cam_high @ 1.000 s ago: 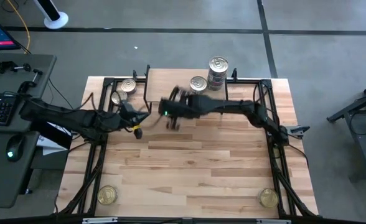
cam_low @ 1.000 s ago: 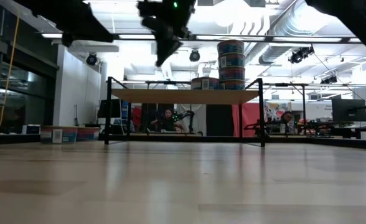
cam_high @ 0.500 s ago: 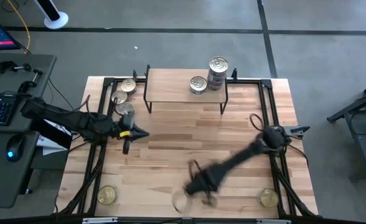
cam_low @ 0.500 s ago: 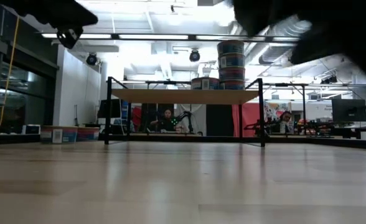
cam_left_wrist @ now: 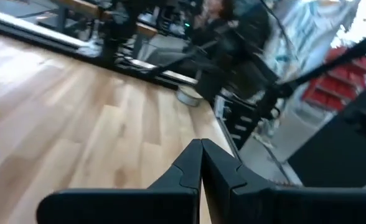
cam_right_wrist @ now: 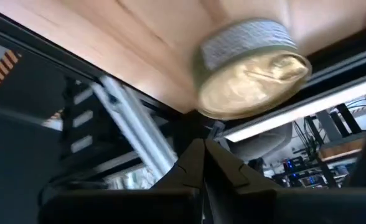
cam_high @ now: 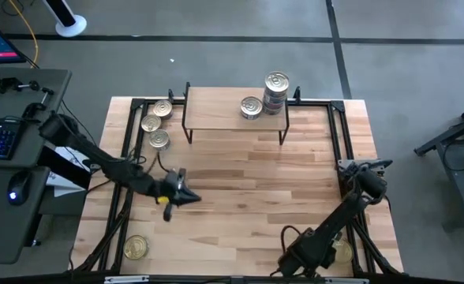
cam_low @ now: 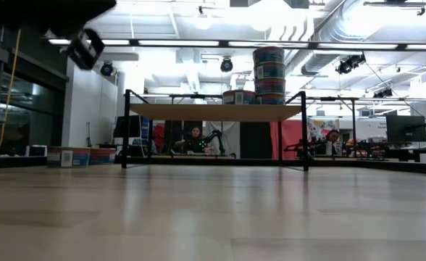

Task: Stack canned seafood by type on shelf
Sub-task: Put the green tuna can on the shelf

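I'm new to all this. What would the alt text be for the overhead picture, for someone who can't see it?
Seen from above, two dark robot arms reach over a wooden table. The left gripper, shut, hovers mid-table; the right gripper is at the near edge beside a gold tin. A small shelf at the far side holds a stack of tins and one single tin; four more tins sit on the left.

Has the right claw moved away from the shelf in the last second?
Yes. The right claw has swung from beside the shelf to the table's near edge, by a gold tin.

Plank table [cam_high: 240,189], shelf [cam_high: 224,110] at far edge bearing tins [cam_high: 251,106], loose tins [cam_high: 155,126] on table
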